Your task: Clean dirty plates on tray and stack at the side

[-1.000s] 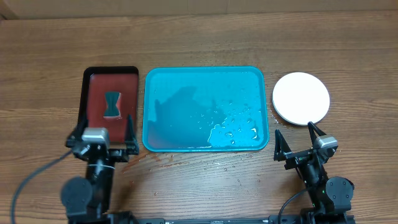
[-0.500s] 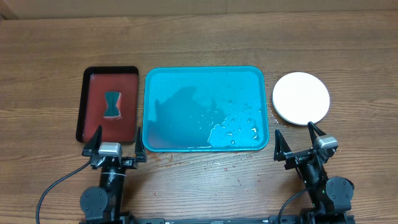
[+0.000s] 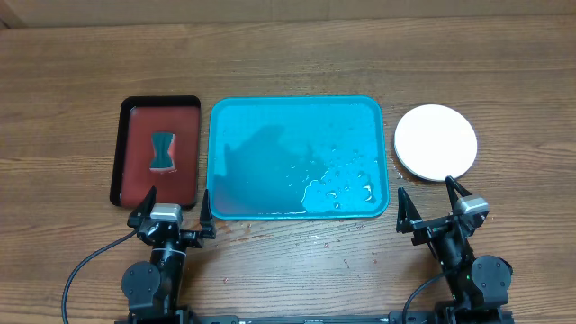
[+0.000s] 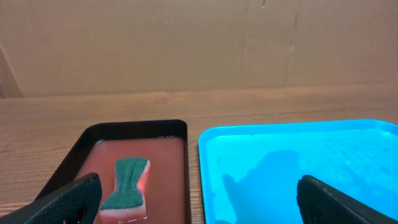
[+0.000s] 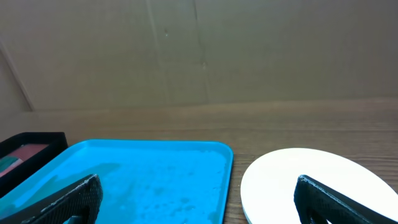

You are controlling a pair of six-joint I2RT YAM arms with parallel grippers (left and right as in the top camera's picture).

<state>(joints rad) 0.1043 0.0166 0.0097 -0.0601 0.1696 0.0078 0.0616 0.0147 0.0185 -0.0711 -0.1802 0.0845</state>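
The turquoise tray [image 3: 297,157] lies mid-table, wet, with no plates on it; it also shows in the left wrist view [image 4: 298,165] and the right wrist view [image 5: 143,180]. A stack with a white plate [image 3: 436,141] on top sits right of the tray, also in the right wrist view [image 5: 292,183]. The blue and yellow-green plates are hidden. My left gripper [image 3: 171,205] is open and empty near the tray's front left corner. My right gripper [image 3: 432,202] is open and empty in front of the plate stack.
A black-rimmed dark red tray [image 3: 160,150] with a green sponge [image 3: 163,149] stands left of the turquoise tray; the sponge also shows in the left wrist view [image 4: 127,183]. Water drops lie on the table before the tray. A cardboard wall stands behind.
My left arm has moved down. The right arm has not moved.
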